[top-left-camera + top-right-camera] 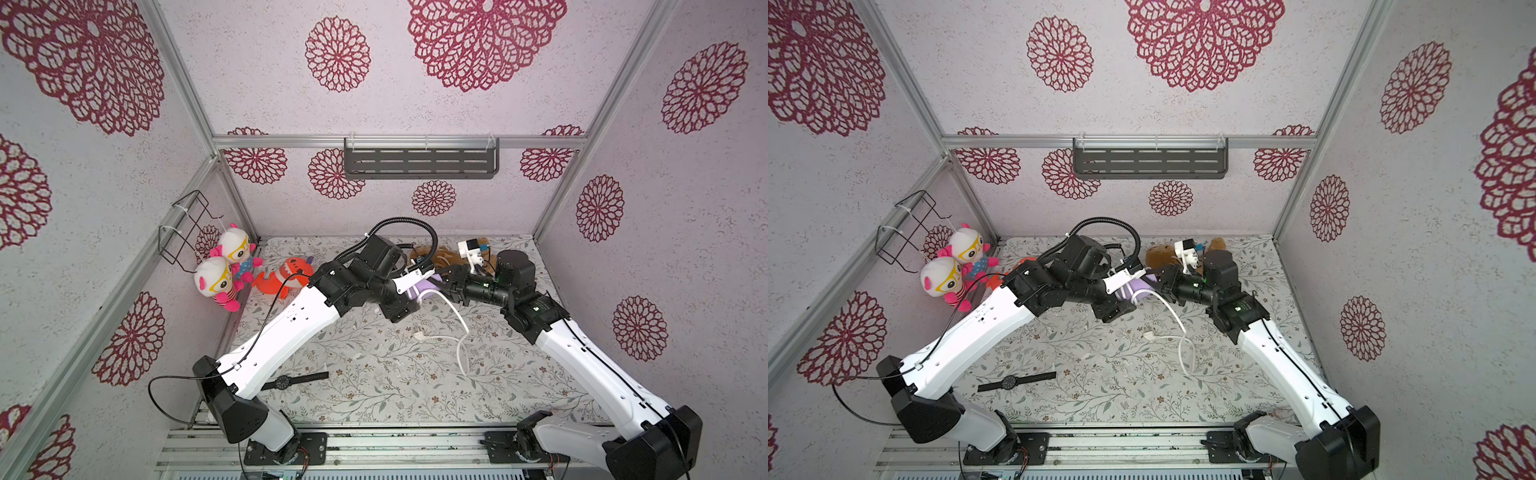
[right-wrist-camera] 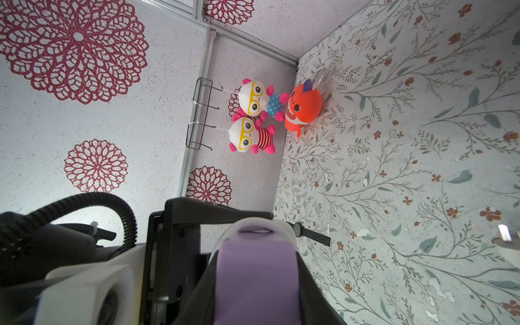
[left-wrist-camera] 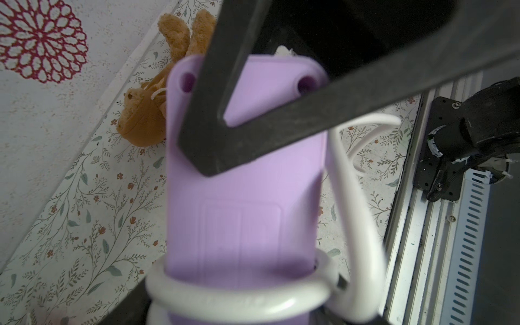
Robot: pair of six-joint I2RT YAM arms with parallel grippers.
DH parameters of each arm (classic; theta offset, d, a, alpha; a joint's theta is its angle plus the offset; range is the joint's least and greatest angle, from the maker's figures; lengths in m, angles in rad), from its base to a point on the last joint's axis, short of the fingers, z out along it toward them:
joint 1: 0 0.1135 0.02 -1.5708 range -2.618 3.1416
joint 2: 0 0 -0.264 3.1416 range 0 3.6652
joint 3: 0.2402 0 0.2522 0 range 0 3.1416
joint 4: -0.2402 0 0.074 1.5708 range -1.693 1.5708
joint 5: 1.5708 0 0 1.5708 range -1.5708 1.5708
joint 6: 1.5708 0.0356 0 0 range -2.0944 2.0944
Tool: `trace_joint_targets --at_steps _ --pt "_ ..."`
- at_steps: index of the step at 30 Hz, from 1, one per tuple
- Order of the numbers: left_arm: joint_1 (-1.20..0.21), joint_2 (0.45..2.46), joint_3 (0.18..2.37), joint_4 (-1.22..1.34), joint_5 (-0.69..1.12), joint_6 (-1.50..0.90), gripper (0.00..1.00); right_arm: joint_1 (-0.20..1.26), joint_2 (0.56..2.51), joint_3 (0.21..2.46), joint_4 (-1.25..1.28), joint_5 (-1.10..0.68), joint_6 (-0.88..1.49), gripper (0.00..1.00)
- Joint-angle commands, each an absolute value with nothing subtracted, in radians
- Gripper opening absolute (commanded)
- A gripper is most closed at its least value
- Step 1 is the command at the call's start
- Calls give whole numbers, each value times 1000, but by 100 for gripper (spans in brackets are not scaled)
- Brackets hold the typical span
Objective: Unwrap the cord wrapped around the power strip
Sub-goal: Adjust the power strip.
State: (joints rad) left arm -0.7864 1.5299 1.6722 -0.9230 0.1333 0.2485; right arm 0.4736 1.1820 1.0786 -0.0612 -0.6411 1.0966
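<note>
Power strip, a lavender-purple oblong plastic block with rounded edges, hangs above the floral-printed table near the back middle, bridged between the two arms. Its plain back, with two recessed holes at the far end, faces the left wrist view; the sockets are not visible. The long, white, flexible cord rings the strip more than once at the end on the left arm's side. From there it drops to the table, bends in a hairpin and ends at the small white plug, which lies flat. The right gripper has its black fingers pressed on both broad faces of the opposite end, apparently to carry the strip. The left gripper has its jaws spread wide, outside the cord rings and off the plastic, holding nothing. I judge this frees a turn to be slipped off. A brown plush toy lies just behind the strip, and a black wristwatch lies well apart at the front.
</note>
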Motion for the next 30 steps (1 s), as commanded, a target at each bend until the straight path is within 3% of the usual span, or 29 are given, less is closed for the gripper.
trace_joint_targets --at_steps 1,12,30 --pt "-760 1428 1596 -745 146 229 97 455 1164 1065 29 -665 1179 0" --pt "-563 1172 1317 -595 392 204 97 420 1155 1076 31 -683 1174 0" --pt "-540 1340 1302 -484 648 182 97 420 1163 1120 12 -699 1151 0"
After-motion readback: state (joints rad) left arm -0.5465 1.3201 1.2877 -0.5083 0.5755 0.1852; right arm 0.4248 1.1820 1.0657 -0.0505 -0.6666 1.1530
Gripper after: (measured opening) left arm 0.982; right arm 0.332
